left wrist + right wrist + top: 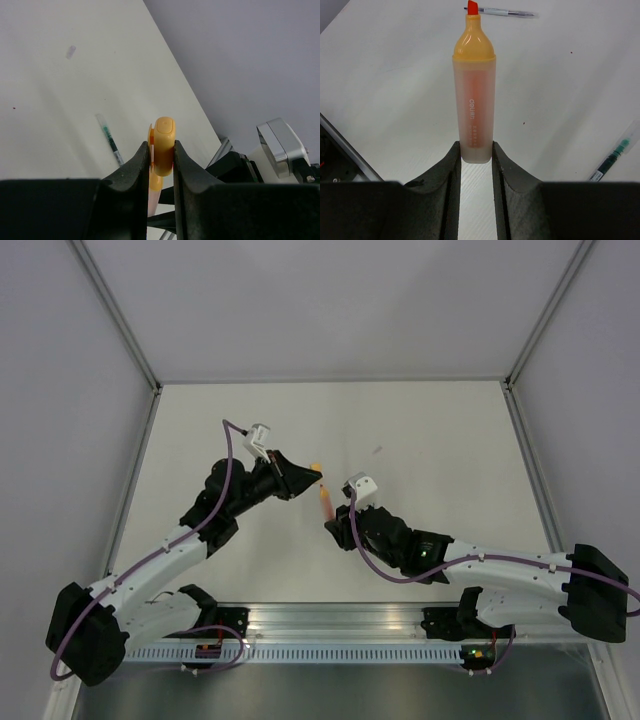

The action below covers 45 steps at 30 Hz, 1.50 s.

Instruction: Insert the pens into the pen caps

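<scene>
My left gripper (305, 478) (161, 150) is shut on the yellow-orange pen cap (316, 468) (164, 145), which sticks out past the fingertips. My right gripper (332, 527) (475, 150) is shut on the tail end of the pink-orange marker (325, 502) (474, 95). The marker's red tip (472, 7) points toward the cap, close below it in the top view. The marker's orange shoulder (155, 183) shows just under the cap. A dark pen with green (109, 139) (614, 156) and a silver-grey pen (507, 12) lie on the white table.
A small pale grey tube (70, 51) (378, 450), perhaps a cap, lies farther back on the table (430, 430). The right arm's wrist camera (282, 145) hangs close to my left fingers. Grey walls enclose the table on three sides.
</scene>
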Motion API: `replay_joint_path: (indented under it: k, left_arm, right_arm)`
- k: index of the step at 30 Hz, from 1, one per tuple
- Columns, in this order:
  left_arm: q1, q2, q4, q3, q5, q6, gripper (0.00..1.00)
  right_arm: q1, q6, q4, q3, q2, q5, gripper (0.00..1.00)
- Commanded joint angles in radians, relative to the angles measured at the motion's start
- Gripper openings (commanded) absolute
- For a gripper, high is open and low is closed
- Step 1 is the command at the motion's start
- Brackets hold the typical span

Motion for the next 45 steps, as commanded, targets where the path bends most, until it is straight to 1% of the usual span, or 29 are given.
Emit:
replay_joint_path:
  k: [1,10,18,23,29,32,33,34,36,40,45]
  left_arm:
    - [-0.022,0.017,0.043,0.004,-0.024,0.022,0.02]
    - [-0.047,0.032,0.057,0.005,-0.032,0.030,0.02]
    - [-0.087,0.070,0.052,0.024,-0.052,0.048,0.02]
    - [-0.108,0.075,0.057,0.024,-0.070,0.064,0.02]
    - [-0.141,0.060,0.155,-0.019,-0.090,0.070,0.02]
    - [-0.157,0.055,0.224,-0.048,-0.092,0.064,0.03]
    - [-0.161,0.054,0.237,-0.061,-0.092,0.062,0.05]
    - [-0.168,0.054,0.247,-0.064,-0.092,0.061,0.11]
    - [-0.176,0.055,0.254,-0.059,-0.092,0.062,0.13]
    - [-0.180,0.069,0.247,-0.047,-0.072,0.058,0.23]
    - [-0.180,0.046,0.233,-0.044,-0.063,0.067,0.33]
  right_arm:
    - [0.006,-0.009,0.021,0.031,-0.007,0.031,0.00]
    - [0.005,-0.007,0.024,0.024,-0.021,0.042,0.00]
    - [0.006,0.002,0.032,0.001,-0.064,0.080,0.00]
    - [0.005,0.013,0.030,-0.012,-0.101,0.131,0.00]
    - [0.006,0.043,0.061,-0.042,-0.150,0.158,0.00]
    - [0.005,0.050,0.063,-0.024,-0.161,0.173,0.00]
    - [0.006,0.044,0.056,-0.016,-0.164,0.183,0.00]
    - [0.006,0.039,0.043,-0.007,-0.164,0.203,0.00]
    - [0.006,0.024,0.032,0.017,-0.164,0.223,0.00]
    - [0.006,-0.019,0.052,0.050,-0.147,0.216,0.00]
    - [0.006,-0.064,0.089,0.045,-0.153,0.214,0.00]
